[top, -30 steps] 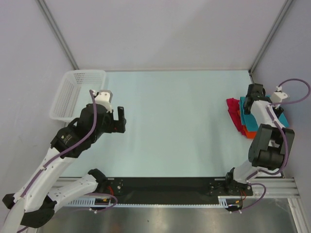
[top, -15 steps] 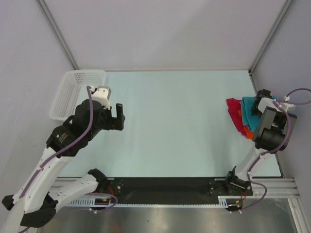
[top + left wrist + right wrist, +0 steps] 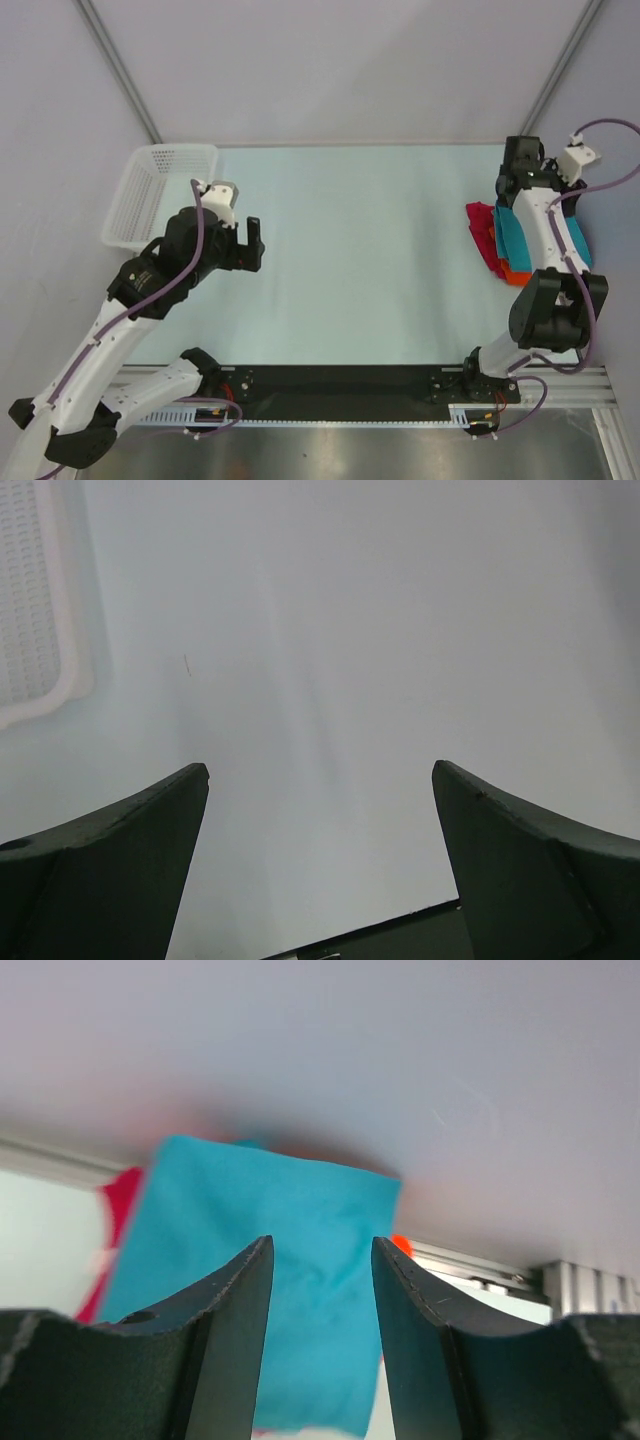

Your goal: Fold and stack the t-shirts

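Sitting at the right edge of the table (image 3: 380,230), the teal shirt (image 3: 512,238) tops the red shirt (image 3: 481,225) and orange shirt (image 3: 514,276), with the right gripper (image 3: 518,168) raised over them, slightly parted and empty, while the left gripper (image 3: 252,246) gapes wide over open tabletop near the basket (image 3: 150,190).

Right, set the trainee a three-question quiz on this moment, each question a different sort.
1. True or false: the left gripper holds a shirt.
2. Which colour lies on top of the stack of t-shirts? A orange, B teal-blue, C magenta-red.
3. Fill in: the white mesh basket sits at the far ____ corner of the table.

Key: 1 false, it is open over bare table. 2 B, the teal-blue shirt. 3 left.
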Tool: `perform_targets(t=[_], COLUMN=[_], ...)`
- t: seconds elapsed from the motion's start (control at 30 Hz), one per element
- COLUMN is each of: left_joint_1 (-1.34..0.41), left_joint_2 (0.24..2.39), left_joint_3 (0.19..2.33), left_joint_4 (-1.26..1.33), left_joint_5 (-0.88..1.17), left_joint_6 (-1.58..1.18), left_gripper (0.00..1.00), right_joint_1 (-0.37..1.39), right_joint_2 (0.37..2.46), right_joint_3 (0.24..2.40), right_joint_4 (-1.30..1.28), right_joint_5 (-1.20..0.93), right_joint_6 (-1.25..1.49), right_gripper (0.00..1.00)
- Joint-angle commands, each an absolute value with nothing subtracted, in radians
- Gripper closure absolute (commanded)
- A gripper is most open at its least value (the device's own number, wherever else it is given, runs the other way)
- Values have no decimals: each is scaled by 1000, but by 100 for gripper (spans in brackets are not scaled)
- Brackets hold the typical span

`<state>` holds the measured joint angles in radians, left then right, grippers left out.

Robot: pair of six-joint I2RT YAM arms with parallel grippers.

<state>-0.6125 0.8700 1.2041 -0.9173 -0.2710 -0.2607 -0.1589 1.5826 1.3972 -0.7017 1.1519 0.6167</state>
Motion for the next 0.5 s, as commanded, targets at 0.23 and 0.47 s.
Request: perform_targets(t=[0.23,0.47], left_joint_1=[-572,-566], left_joint_2=[804,792], left_joint_3=[1163,1141], left_joint_4=[-856,-853], left_joint_5=[-244,-232], left_joint_6=[-253,-267], left_gripper=[0,0], right_joint_1=[-5,-3], right_joint_2=[1532,1520], right_joint_3=[1419,1243], right_joint_4=[-781,-833], right_joint_5=[1235,1197], right_joint_6=[630,758], right_gripper=[51,52])
